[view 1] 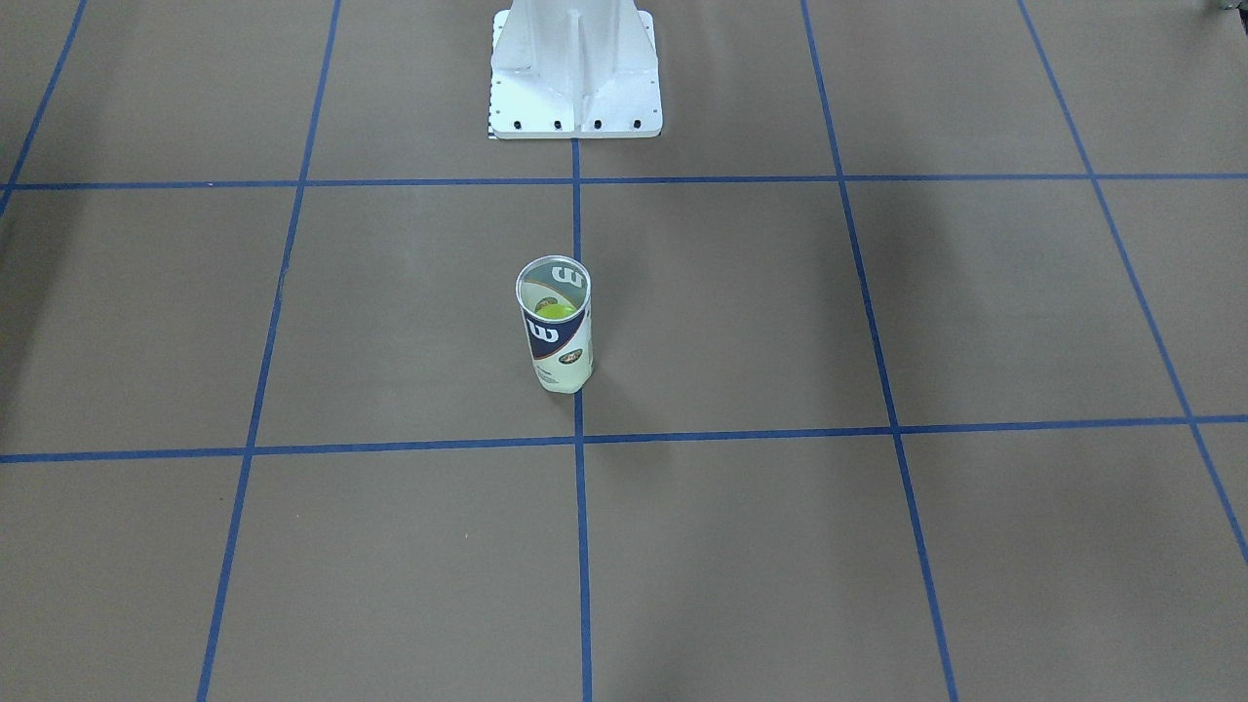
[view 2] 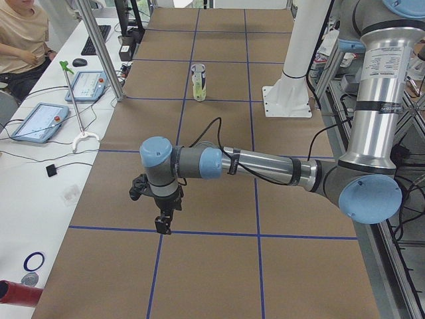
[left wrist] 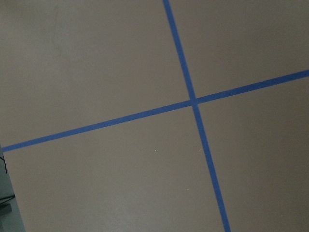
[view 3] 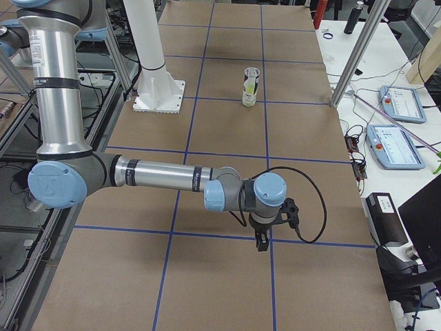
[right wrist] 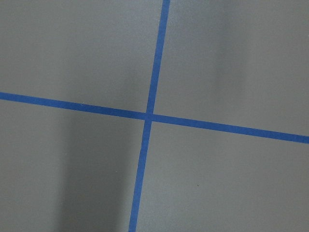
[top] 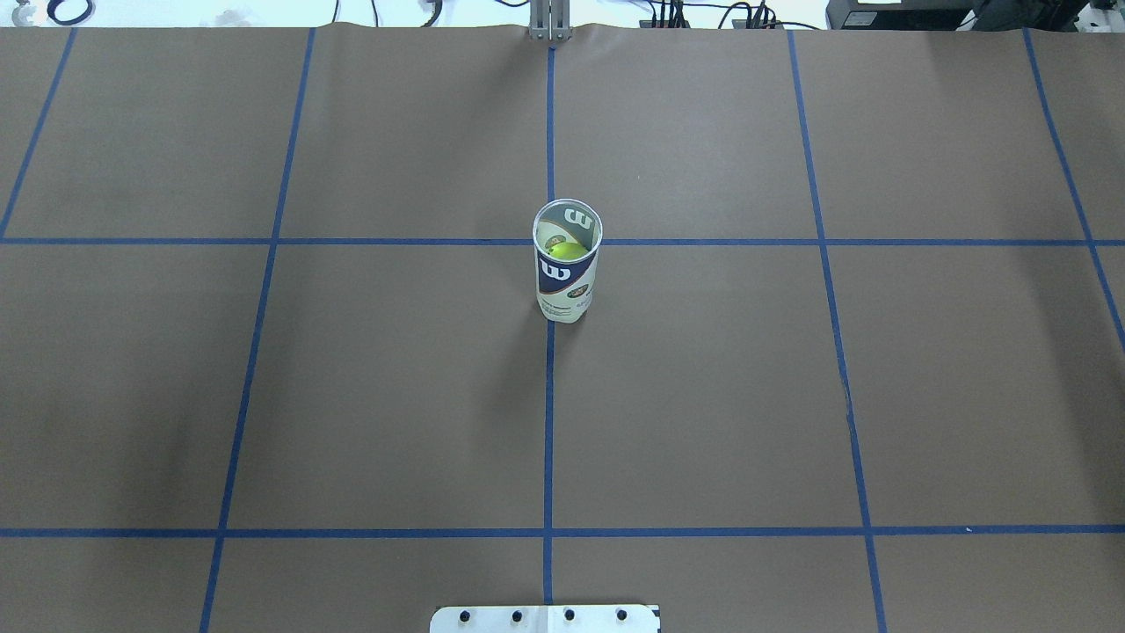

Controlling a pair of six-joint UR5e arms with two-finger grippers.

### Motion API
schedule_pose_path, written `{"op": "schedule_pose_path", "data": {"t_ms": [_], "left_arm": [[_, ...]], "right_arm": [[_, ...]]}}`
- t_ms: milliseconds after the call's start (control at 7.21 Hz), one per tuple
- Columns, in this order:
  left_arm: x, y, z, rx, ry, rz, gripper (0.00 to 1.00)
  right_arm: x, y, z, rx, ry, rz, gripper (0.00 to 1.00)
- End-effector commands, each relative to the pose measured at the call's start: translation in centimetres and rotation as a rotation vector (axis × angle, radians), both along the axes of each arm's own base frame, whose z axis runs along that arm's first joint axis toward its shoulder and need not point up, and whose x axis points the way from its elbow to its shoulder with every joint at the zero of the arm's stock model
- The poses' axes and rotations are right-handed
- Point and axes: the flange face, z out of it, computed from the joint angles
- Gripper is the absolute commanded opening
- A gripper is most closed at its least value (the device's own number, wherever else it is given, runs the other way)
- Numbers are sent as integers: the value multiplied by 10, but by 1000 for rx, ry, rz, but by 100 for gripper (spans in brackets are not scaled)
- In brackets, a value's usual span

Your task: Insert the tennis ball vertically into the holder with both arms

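The holder (view 1: 558, 341), a clear tube with a navy and white label, stands upright with its mouth open near the table's middle, on a blue tape line. It also shows in the overhead view (top: 567, 277) and both side views (view 2: 198, 83) (view 3: 251, 87). A yellow-green tennis ball (view 1: 558, 311) (top: 567, 251) lies inside it. My left gripper (view 2: 163, 222) hangs over the table's left end, far from the holder; I cannot tell whether it is open or shut. My right gripper (view 3: 262, 243) hangs over the right end; I cannot tell its state either. Both wrist views show brown paper and tape.
The white pedestal base (view 1: 575, 78) (top: 545, 618) stands at the robot's side of the table. Blue tape lines (left wrist: 193, 102) (right wrist: 148, 116) cross under each wrist. A side bench with tablets (view 2: 40, 123) and a seated person (view 2: 20, 33) lies beyond the far edge.
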Motion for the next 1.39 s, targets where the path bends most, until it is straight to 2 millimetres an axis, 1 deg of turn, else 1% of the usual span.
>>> {"op": "schedule_pose_path", "data": {"t_ms": [0,277,416,970,1248], "left_arm": [[-21,13,11,-26,58,-60,100],[-22,6,-6,22,54,-54,100],[-22,9,-2,17,52,-51,100],[-22,8,-4,40,54,-49,100],[-22,7,-5,43,54,-49,100]], "right_arm": [[0,0,-1,-3,-2,1,99],[0,-1,-2,3,-2,2,100],[-1,-1,-3,5,-5,1,100],[0,-7,-8,17,2,0,100],[-1,-7,-7,16,4,-1,100]]}}
